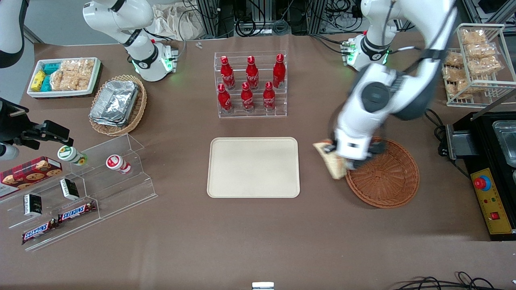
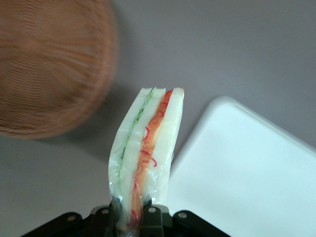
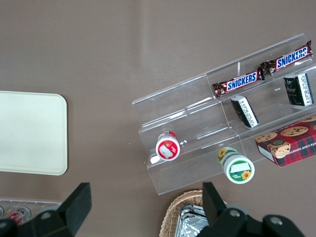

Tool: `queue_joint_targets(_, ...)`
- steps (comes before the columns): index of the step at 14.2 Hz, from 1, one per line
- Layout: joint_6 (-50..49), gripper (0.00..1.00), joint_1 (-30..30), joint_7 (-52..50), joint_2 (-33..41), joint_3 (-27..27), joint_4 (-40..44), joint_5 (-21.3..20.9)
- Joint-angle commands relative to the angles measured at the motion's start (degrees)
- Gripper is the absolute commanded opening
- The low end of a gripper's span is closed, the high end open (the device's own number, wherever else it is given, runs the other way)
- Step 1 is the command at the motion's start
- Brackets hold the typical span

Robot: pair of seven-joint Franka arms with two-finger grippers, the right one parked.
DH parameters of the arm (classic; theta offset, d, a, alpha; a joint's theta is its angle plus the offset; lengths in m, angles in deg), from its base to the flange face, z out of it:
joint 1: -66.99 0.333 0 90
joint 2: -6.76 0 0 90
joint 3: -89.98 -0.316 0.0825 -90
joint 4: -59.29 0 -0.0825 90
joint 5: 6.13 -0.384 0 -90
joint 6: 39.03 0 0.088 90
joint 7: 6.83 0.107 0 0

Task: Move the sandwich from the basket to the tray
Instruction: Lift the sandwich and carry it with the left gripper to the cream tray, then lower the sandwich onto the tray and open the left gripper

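Gripping the sandwich [image 2: 148, 148] by one end (filling edge outward), hand [image 2: 132, 217] aloft between basket [image 1: 387, 177] and tray [image 1: 253, 193]

White sandwich [image 2: 148, 148] with green and orange-red layers, reddish-brown basket [image 1: 387, 177], seemingly cream tray [image 1: 254, 167]

Brown cloth-covered counter [image 1: 250, 233] carries: flat cream-beige rectangular tray [image 1: 253, 167] at centre; round reddish-brown wicker basket [image 1: 387, 177] toward working arm's end; clear acrylic rack of red bottles [image 1: 250, 85] farther from camera than tray; clear stepped acrylic stand [image 1: 86, 193], tan wicker basket of foil containers [image 1: 117, 105], white bin of snack packets [image 1: 64, 76] toward parked arm's end. End effector [image 1: 342, 159] above basket's rim, pinching clear-wrapped sandwich [image 2: 145, 153].
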Motion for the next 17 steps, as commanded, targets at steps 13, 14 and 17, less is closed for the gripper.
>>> queue_joint_targets(13,12.60,1.00,-5.20,0.92,-13.94,2.50,6.22,-17.93)
queue_joint_targets(14,10.50,1.00,-5.03,0.91,-10.87,2.41,6.31,-17.67)
queue_joint_targets(17,-6.69,1.00,-4.41,2.05,-4.00,2.50,11.05,-16.27)
